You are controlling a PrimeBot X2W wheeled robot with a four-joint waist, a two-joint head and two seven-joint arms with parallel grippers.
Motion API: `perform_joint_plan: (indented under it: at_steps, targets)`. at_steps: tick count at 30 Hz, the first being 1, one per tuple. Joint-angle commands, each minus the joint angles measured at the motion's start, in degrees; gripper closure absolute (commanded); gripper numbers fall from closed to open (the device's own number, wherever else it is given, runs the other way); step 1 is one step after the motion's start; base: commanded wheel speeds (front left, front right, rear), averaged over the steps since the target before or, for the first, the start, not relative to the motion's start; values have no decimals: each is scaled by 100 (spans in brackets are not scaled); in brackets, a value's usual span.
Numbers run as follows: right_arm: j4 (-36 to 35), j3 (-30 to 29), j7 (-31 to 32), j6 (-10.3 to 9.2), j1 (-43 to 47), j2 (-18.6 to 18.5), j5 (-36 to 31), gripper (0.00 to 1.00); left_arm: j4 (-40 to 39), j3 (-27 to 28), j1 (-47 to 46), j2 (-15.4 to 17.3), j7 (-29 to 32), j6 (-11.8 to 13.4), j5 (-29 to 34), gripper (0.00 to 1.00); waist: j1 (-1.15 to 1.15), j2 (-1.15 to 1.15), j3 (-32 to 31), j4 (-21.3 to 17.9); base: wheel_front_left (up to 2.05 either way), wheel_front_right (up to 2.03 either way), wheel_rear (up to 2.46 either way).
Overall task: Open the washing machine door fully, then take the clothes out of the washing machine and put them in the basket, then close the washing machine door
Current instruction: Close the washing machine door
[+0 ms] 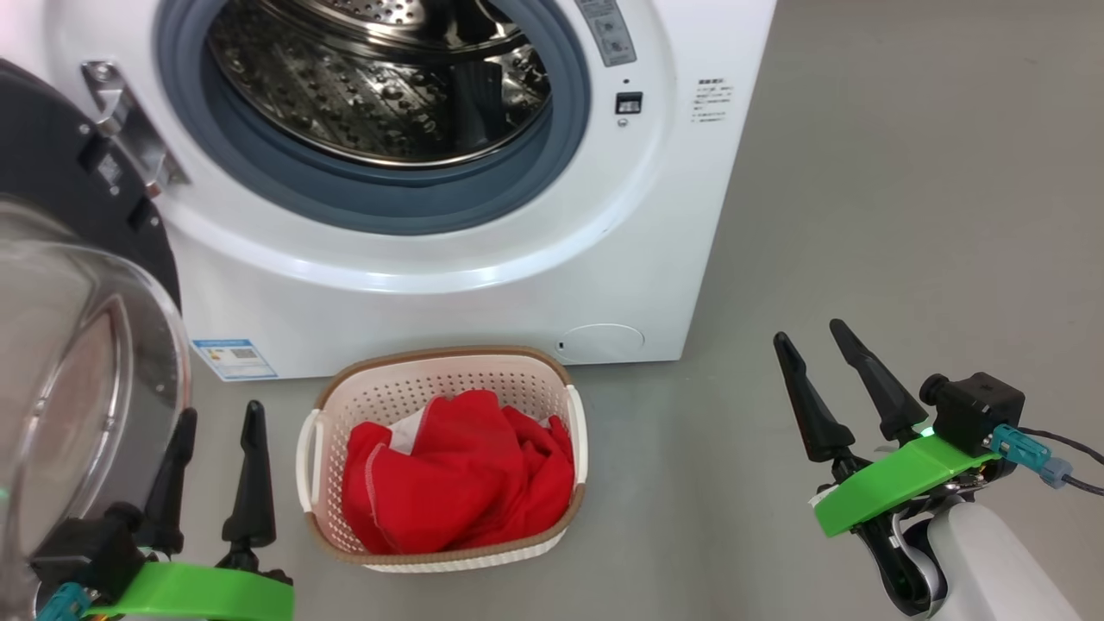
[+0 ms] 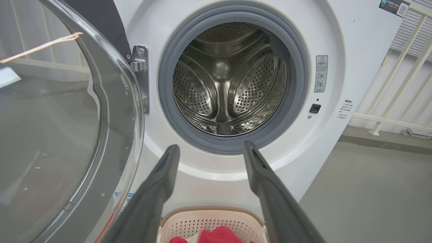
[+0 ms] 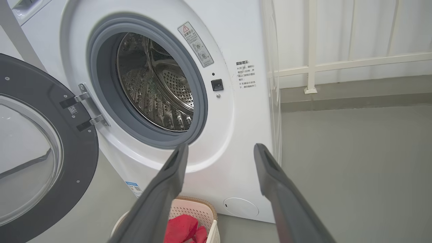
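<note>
On the grey floor, just in front of the washing machine [image 1: 517, 293]: the basket [image 1: 431, 384], with the clothes [image 1: 457, 474] heaped inside it, red fabric with white stitching showing. Its drum [image 2: 229, 81] looks bare in both wrist views, no red seen in it.

To the left, the washing machine door [image 1: 86, 362] stands swung out on its left-side hinge, glass bowl toward the camera, close beside the left gripper [image 1: 220, 412]. That gripper's fingers are spread wide and hold nothing. The right gripper [image 1: 809, 332] sits right of the basket, well apart from the machine, fingers likewise spread and empty.

Judgement: unloading looks done, and the step in hand is closing the door. The next move calls for the left arm to get behind the door's outer face and push it round to the opening until the latch catches, clear of the basket.
</note>
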Motion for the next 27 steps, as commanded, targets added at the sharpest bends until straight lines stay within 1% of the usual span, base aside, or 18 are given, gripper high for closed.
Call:
perform_joint_plan:
  at_steps: [1, 10, 20, 27]
  targets:
    - [-123, 86, -27, 9, 65, 1, -2, 0, -124, 184, -114, 166, -39, 43, -29, 0, 0, 0, -35, 93, 0, 0, 0]
    - [-103, 150, -27, 9, 67, -41, 16, 0, -127, 151, -53, 150, -44, 82, -46, 0, 0, 0, -127, 522, 0, 0, 0]
    - [-53, 246, -27, 9, 96, -56, 76, 0, -103, 125, 33, 156, -37, 195, -19, 0, 0, 0, -244, 1137, 0, 0, 0]
    - [-30, 295, -27, 9, 116, -72, 94, 0, -73, 144, 91, 134, -41, 335, 5, 0, 0, 0, -321, 1561, 0, 0, 0]
